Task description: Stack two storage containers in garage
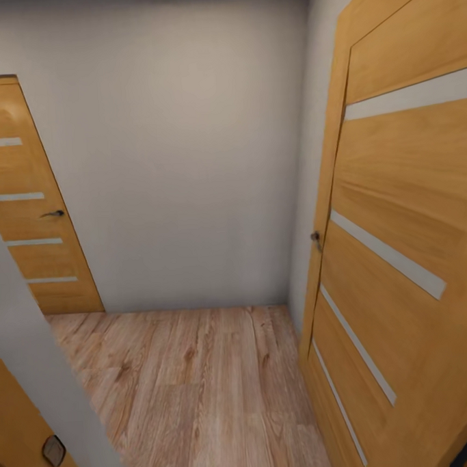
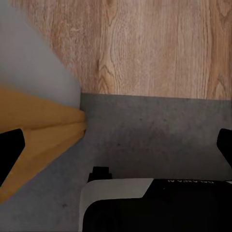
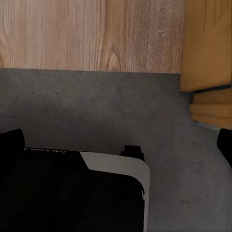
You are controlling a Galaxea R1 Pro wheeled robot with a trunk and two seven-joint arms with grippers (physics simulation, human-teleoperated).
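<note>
Light wood plank floor (image 1: 193,386) ahead, meeting plain pale grey wall (image 1: 182,161). Honey-wood panelled door (image 1: 405,252) with pale inset stripes stands near right; similar door (image 1: 26,203) far left. Below left gripper (image 2: 116,145) and right gripper (image 3: 116,145): rough speckled grey concrete (image 2: 154,130) butting plank edge. Both grippers spread wide, holding nothing. Robot's black-and-white base (image 3: 72,193) under both.

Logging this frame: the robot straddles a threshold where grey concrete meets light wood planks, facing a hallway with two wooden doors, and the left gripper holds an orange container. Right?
Not quite. The left gripper holds nothing: the left wrist view shows bare grey concrete between its open fingers. The threshold, wood planks and two wooden doors are as stated.
</note>
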